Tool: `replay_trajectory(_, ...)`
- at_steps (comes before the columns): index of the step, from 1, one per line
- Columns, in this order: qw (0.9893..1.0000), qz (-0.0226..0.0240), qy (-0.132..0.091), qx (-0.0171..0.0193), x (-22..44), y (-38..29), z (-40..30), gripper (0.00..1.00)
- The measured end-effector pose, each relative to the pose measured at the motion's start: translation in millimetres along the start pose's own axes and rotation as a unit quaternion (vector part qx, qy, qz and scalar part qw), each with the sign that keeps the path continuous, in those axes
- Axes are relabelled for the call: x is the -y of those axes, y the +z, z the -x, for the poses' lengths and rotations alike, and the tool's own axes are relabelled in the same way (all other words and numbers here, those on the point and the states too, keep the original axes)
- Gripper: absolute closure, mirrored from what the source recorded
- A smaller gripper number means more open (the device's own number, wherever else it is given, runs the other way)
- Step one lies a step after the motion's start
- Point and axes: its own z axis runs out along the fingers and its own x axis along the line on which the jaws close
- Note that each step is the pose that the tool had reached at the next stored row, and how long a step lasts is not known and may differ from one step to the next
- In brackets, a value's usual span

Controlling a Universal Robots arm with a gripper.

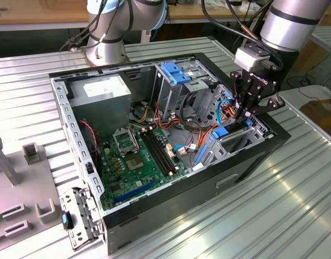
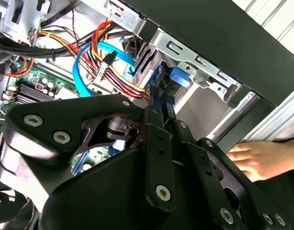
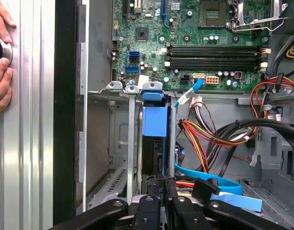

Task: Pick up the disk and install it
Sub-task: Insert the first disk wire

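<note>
holding the disk [image 3: 154, 143] on its edge, the gripper [image 1: 246, 114] has its jaws pinched narrow on it so it can slide into the metal bay [image 3: 130, 124].

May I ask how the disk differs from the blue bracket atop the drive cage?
The disk is dark with a bright blue tab; the bracket is paler blue all over. The disk stands on edge in a metal bay by the gripper; the bracket rests atop a cage, farther off. Both have blue plastic.
</note>
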Motion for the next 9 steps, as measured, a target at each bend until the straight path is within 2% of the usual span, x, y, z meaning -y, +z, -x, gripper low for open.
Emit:
replay_trajectory(1,1.0,0.0,0.0,0.0021,0.0,0.1,-0.4,0.84)
replay_trajectory(2,1.0,-0.0001,0.0,0.0025,0.0,0.1,-0.9,0.84)
replay_trajectory(9,1.0,-0.0006,0.001,0.0025,0.0,0.0,-3.1,0.84)
